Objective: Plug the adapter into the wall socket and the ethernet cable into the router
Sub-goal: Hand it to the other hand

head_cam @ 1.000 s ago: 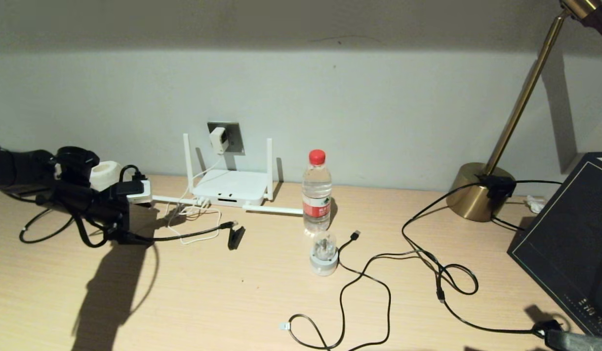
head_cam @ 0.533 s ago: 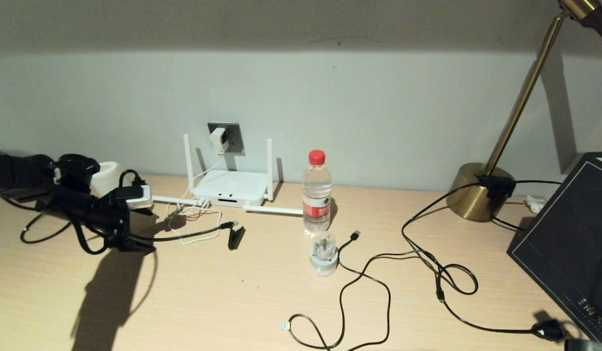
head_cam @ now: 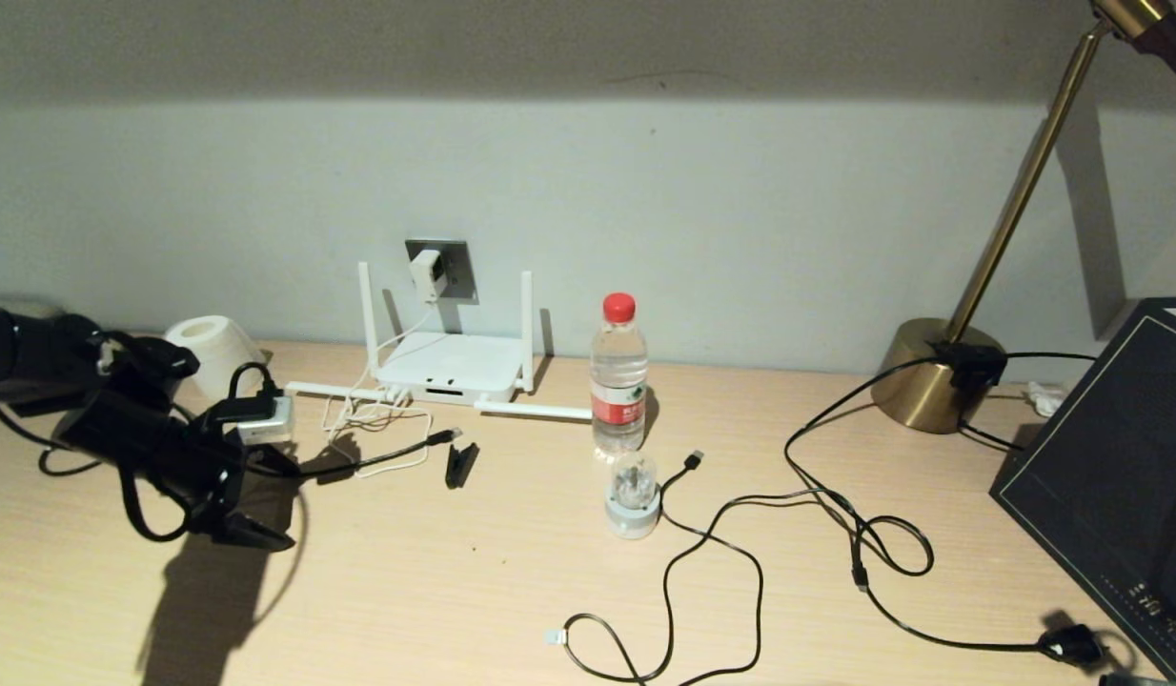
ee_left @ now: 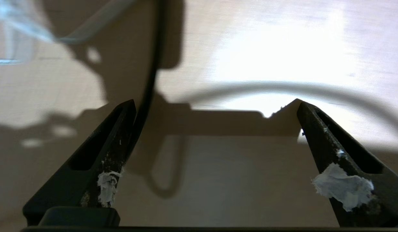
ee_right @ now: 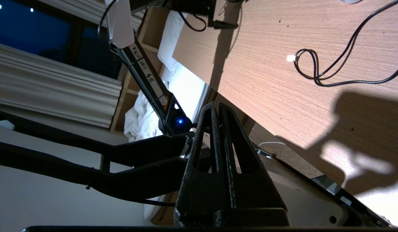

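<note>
Wood surface: ethernet cable left of router, limp, light; you pinch stiff connector. Left gripper spread wide, empty; right gripper pressed together.

R gripper closed, off desk edge; black cable on top.

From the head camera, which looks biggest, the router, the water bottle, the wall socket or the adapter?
1. Router, antennas included.
2. Water bottle.
3. Wall socket.
4. Adapter, plugged into the socket.
The bottle stands somewhat nearer the camera, though the router still spans more.
</note>
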{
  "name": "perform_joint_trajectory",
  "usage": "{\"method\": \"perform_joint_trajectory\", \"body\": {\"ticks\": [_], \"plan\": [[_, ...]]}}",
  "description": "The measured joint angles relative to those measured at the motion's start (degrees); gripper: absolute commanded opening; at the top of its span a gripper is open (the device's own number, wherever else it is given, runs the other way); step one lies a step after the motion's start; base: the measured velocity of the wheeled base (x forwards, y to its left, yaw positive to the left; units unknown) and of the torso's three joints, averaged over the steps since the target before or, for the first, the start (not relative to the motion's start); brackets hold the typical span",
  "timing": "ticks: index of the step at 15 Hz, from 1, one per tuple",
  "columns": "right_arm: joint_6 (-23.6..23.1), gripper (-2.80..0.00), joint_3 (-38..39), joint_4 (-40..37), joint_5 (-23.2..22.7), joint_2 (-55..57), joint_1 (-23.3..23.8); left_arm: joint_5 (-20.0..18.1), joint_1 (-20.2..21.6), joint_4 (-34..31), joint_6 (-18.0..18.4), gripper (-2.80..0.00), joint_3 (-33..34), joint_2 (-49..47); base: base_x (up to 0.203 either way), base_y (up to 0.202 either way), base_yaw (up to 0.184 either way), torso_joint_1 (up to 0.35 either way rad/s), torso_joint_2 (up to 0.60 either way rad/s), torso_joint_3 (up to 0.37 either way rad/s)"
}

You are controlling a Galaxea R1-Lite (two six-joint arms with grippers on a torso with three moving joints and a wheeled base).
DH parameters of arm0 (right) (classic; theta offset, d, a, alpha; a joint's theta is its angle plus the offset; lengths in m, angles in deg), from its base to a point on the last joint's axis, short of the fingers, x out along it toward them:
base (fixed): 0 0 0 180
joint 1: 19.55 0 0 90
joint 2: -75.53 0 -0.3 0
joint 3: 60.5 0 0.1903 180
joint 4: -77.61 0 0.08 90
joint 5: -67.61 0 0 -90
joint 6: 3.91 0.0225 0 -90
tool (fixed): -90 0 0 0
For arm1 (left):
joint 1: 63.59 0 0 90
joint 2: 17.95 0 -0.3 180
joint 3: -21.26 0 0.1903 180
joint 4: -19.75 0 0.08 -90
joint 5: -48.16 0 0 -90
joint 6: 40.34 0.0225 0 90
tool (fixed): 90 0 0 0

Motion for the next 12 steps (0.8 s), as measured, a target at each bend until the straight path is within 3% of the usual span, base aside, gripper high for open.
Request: {"method": "perform_joint_trajectory", "body": {"ticks": [3, 7, 12], "plan": [[0.08, -2.8, 0.39, -0.02, 0.03, -0.61, 0.02, -0.96, 0.0, -1.08, 1.11, 0.0, 4.66, 3.66, 0.0, 0.0, 0.0, 0.0, 0.0, 0.0], [0.24, -2.8, 1.34, 0.04, 0.08, -3.03, 0.04, -3.74, 1.8, -0.25, 1.16, 0.0, 4.65, 6.96, 0.0, 0.0, 0.0, 0.0, 0.0, 0.0], [-0.78, -2.8, 4.61, 0.12, 0.14, -9.64, 0.04, -2.37, 2.15, 0.44, 1.08, 0.0, 6.88, 10.7, 0.0, 0.0, 0.0, 0.0, 0.0, 0.0]]}}
